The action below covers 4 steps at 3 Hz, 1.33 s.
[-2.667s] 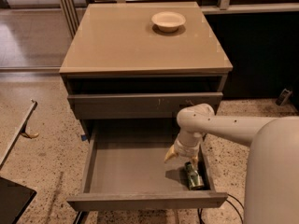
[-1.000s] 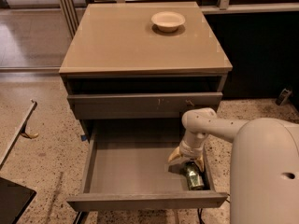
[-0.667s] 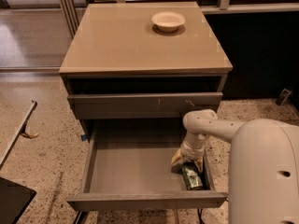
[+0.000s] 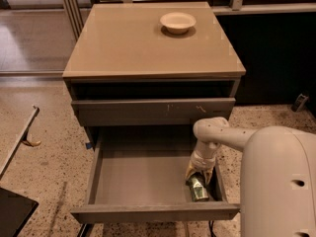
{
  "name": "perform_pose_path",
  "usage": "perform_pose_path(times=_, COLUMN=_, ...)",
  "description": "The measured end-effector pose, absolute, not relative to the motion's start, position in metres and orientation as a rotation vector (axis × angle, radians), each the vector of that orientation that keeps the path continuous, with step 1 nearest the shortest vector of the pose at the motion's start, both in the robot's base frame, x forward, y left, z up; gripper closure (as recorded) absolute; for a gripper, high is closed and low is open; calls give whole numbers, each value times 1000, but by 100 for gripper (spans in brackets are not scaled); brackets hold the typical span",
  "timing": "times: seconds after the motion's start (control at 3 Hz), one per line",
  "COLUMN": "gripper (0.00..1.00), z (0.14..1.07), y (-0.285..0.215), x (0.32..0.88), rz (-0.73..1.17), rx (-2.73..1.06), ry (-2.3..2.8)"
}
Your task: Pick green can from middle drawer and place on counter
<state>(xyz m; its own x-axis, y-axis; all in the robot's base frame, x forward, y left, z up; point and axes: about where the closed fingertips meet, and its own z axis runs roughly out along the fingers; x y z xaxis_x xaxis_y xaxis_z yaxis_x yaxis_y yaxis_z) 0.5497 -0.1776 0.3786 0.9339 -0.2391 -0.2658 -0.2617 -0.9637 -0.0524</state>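
The green can (image 4: 199,190) lies on its side in the front right corner of the open middle drawer (image 4: 143,177). My gripper (image 4: 199,175) reaches down into the drawer from the right and sits right over the can's far end, its yellowish fingertips at the can. The beige counter (image 4: 133,41) tops the cabinet above.
A cream bowl (image 4: 177,21) sits at the back right of the counter. The scuffed drawer front (image 4: 153,111) above is nearly shut. My white arm (image 4: 276,177) fills the lower right. Speckled floor lies left, with a dark object (image 4: 15,211) at the bottom left.
My gripper has lowered further into the drawer and closer onto the can. The can has stayed in the front right corner.
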Motion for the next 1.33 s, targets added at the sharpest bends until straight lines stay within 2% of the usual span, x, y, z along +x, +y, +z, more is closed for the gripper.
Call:
perform_pose_path(times=0.33, gripper=90, z=379, y=-175, x=543, rz=417, rx=-3011, ry=362)
perform_pose_path(times=0.67, gripper=100, z=393, y=-169, x=536, rz=411, rx=-2992, ry=318)
perform_pose_path(times=1.33, gripper=100, z=493, y=-149, x=524, rz=262, rx=-2848, ry=253)
